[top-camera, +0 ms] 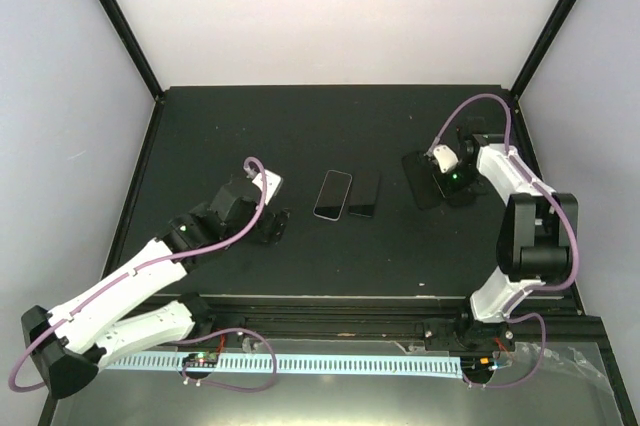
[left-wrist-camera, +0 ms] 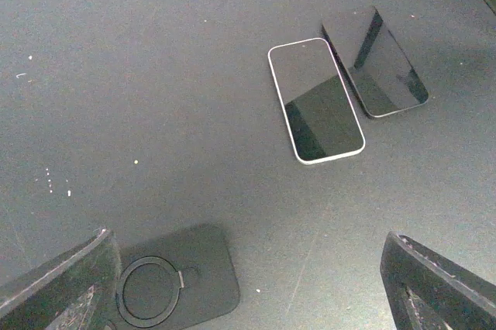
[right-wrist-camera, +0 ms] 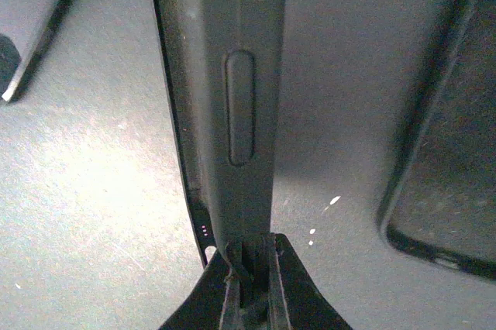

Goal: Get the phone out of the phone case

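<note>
Caught the left arm [top-camera: 150, 256] with jaws spread wide, gripping nothing, a black ring-backed matte phone case [left-wrist-camera: 174, 283] flat on the tabletop [left-wrist-camera: 155, 113] between them. Spotted the white-rimmed phone [left-wrist-camera: 315, 101] bare beyond, ahead-right, long axis pointing away, nearer this arm. Farther off, saw the right arm [top-camera: 520, 216] with jaws pinched shut on the edge of a dark grey case [right-wrist-camera: 232, 74].

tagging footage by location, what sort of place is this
Probably a lab robot test cell: a black table boxed in by plain white panels on black frame posts, with the left arm and right arm bolted at its near edge.
</note>
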